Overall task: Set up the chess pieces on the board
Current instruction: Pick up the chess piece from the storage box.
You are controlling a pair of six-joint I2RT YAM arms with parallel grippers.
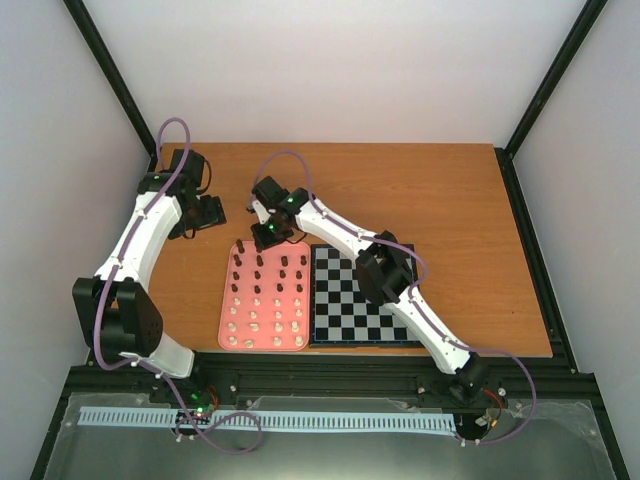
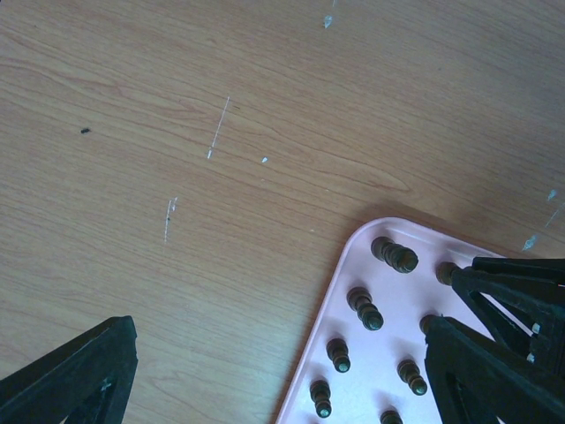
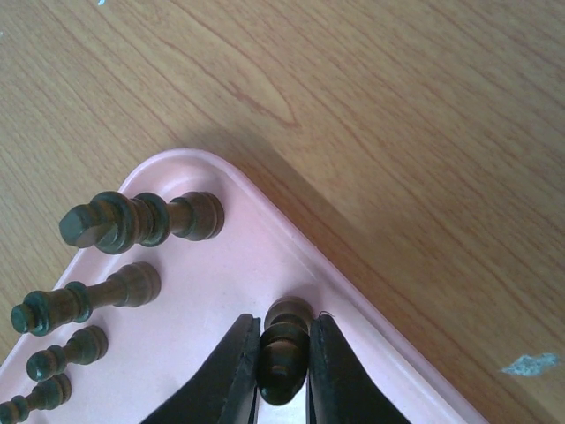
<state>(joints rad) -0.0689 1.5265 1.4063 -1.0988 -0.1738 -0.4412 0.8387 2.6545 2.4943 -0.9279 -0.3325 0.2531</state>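
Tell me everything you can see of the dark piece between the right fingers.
The dark piece is a small dark brown peg, glossy, seemingly turned wood, with a rounded head and ringed body. It stands upright on the pink tray, near a corner, among the other pieces. The right fingers pinch it from both sides.

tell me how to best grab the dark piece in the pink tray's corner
Take the dark piece by its upper body from above, as the right gripper now does. It stands upright beside the pink tray's rim, which would likely block a sideways approach.
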